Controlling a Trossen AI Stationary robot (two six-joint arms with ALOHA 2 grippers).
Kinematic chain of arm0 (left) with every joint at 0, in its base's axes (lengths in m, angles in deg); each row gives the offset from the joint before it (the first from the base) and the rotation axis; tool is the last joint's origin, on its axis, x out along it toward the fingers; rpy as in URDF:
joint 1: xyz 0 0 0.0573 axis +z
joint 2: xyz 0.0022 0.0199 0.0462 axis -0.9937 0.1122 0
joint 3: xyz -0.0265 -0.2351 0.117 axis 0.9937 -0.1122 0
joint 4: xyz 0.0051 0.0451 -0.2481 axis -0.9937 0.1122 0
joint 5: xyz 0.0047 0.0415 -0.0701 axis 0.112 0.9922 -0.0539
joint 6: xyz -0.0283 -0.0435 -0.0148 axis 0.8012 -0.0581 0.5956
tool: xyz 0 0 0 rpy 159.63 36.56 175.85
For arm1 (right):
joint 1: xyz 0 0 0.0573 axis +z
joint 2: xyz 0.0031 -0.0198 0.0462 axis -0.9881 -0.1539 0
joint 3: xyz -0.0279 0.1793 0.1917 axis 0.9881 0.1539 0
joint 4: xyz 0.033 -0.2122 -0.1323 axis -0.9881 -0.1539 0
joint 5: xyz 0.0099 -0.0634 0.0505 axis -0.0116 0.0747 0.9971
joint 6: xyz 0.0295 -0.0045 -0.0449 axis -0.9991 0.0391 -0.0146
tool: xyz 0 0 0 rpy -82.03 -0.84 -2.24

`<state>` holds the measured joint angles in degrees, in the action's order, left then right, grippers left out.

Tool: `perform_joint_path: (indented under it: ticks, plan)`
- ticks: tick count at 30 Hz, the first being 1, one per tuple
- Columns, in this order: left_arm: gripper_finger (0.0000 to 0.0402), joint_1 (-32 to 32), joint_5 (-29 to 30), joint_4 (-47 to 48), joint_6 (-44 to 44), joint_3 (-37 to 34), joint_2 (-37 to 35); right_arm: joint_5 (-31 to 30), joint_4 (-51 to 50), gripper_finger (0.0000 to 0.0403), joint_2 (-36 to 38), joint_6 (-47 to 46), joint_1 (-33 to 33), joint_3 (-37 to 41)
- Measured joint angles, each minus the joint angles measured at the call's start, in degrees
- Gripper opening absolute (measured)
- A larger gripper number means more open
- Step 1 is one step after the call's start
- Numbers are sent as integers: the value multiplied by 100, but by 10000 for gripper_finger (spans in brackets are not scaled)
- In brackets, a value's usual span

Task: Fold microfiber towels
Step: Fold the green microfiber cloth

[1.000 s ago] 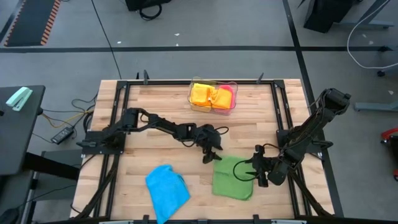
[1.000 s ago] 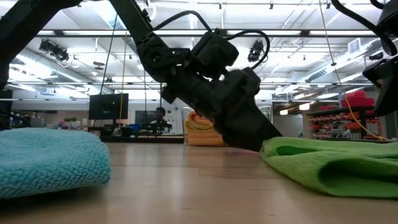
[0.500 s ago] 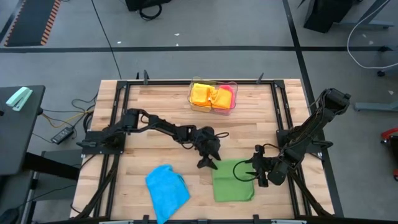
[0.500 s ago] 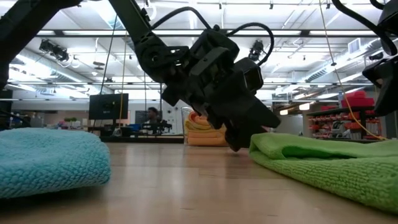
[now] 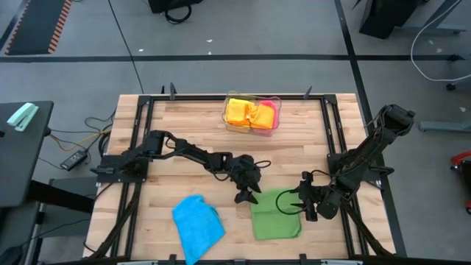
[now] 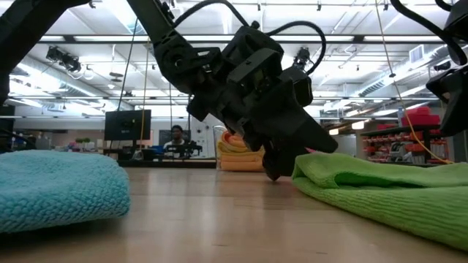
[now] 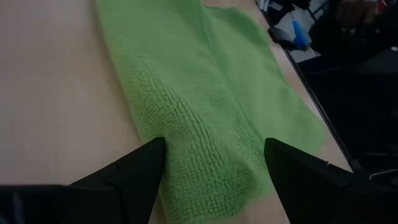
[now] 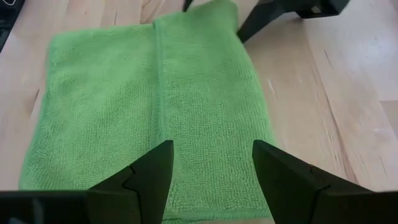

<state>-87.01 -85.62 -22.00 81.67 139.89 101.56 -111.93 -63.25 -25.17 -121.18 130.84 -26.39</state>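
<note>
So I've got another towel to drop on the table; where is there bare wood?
Bare wood: the far left, between the tray and the left arm; the far right, beside the tray; and the near-left corner, left of the blue towel. Crowded: the near middle, where the left gripper and right gripper flank the green towel.

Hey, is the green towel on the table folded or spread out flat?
Folded. The green towel lies in doubled layers with a hemmed edge running down its middle, and the low view shows a thick rounded fold.

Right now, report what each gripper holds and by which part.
Nothing is held. The left gripper stands open at the green towel's corner; the right gripper stands open at its opposite edge.
</note>
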Motion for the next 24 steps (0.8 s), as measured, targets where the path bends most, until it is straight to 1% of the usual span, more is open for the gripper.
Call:
perform_joint_path:
  ticks: [5, 8, 10, 15, 19, 22, 24]
  plan:
    - [286, -8, 18, -13, -297, -8, -82, -14, 98, 229, -2, 84, 0, 0]
    - [286, -6, 252, 10, -463, -6, -219, -18, 272, 229, -2, 289, 0, 0]
    - [286, -6, 415, 131, -483, -6, -259, -17, 383, 229, -2, 404, 0, 0]
    - [286, -8, 440, 532, -354, -6, -262, -16, 536, 229, -9, 510, 0, 0]
    - [286, -32, 438, 810, -304, -6, -281, -16, 778, 229, -238, 611, 32, 0]
    - [286, -67, 443, 1243, -359, -8, -408, -9, 982, 229, -511, 778, 38, 0]
    - [286, -93, 452, 1342, -431, -6, -489, -18, 1040, 229, -662, 815, 33, 0]
